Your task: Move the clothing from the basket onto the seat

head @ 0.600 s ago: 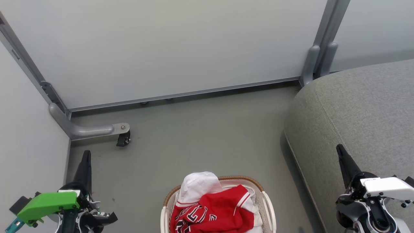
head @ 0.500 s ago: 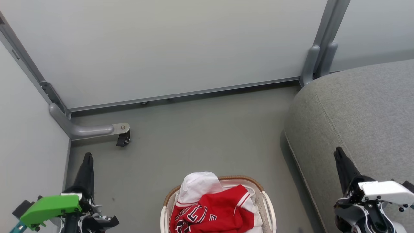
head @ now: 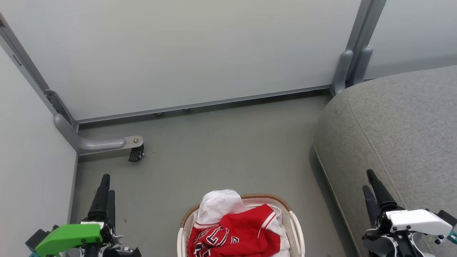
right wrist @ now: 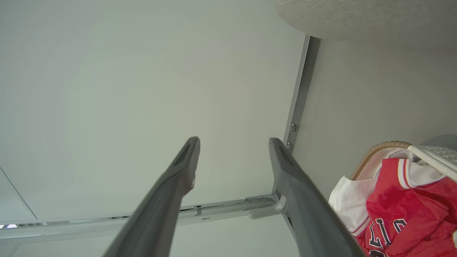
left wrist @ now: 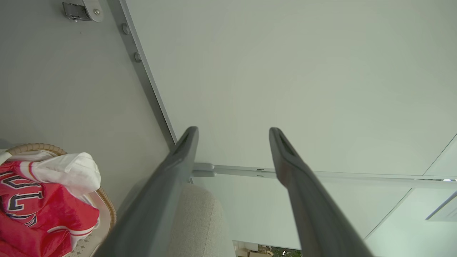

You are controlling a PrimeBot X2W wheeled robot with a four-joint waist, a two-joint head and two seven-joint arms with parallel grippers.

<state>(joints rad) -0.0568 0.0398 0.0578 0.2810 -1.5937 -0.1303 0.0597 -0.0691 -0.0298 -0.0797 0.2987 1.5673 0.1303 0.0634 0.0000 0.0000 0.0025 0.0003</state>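
Note:
Red clothing (head: 235, 235) with white trim and black-and-white lettering is heaped in the white lattice basket (head: 296, 225), on the floor at the bottom centre of the head view. The grey seat (head: 392, 125) rises at the right. My left gripper (head: 108, 185) hovers open to the left of the basket, above the floor. My right gripper (head: 367, 180) is open over the seat's edge. The left wrist view has the open left gripper (left wrist: 234, 130), the clothing (left wrist: 43, 210) and the basket (left wrist: 35, 147). Past the open right gripper (right wrist: 234, 140) are the clothing (right wrist: 410, 203) and the seat (right wrist: 357, 18).
Pale partition walls close in the back and left. A metal foot with a black caster (head: 135, 153) sticks out at the left corner, and a grey post (head: 351, 64) stands behind the seat. Bare grey floor lies between basket and wall.
Both grippers have moved slightly lower and opened, so both fingers of each show. Basket, clothing and seat have not moved.

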